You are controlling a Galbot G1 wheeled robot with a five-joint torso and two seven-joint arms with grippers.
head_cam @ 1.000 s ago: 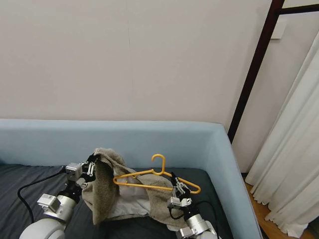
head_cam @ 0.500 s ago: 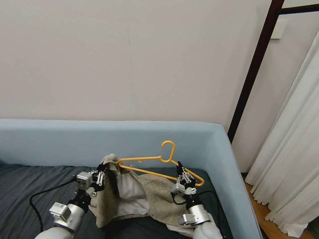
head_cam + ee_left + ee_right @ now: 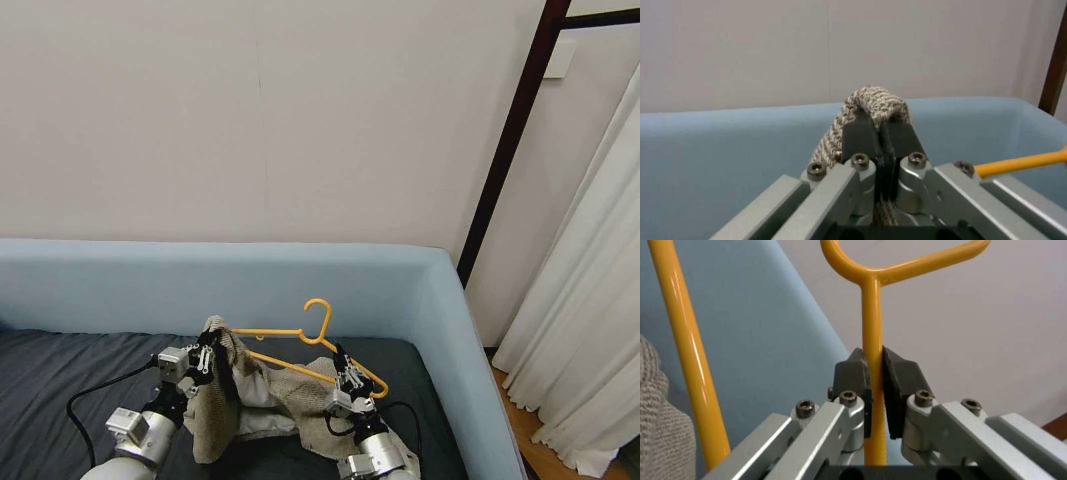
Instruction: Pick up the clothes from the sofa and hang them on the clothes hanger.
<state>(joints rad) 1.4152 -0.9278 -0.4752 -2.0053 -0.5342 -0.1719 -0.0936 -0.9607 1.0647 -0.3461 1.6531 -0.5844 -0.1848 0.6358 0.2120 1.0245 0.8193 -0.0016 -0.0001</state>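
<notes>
**Arm and Gripper Finish**

The left silver-grey metal gripper (image 3: pixel 205 350) and the right silver-grey metal gripper (image 3: pixel 344 368) carried black wedge-shaped finger pads (image 3: pixel 859 136), brushed aluminium brackets (image 3: pixel 807 440) and dark hex-socket screws (image 3: pixel 849 398). Thin black cables (image 3: pixel 110 385) looped beside rounded silver arm housings (image 3: pixel 130 430).

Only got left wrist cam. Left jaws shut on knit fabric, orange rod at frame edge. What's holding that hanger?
Observer: The right gripper, shut on one rod of the orange hanger, per its wrist view.
Operator: Where's the rest of the garment?
Observer: Head view: the knit garment sags from the left gripper down toward the dark sofa seat, between both arms.
</notes>
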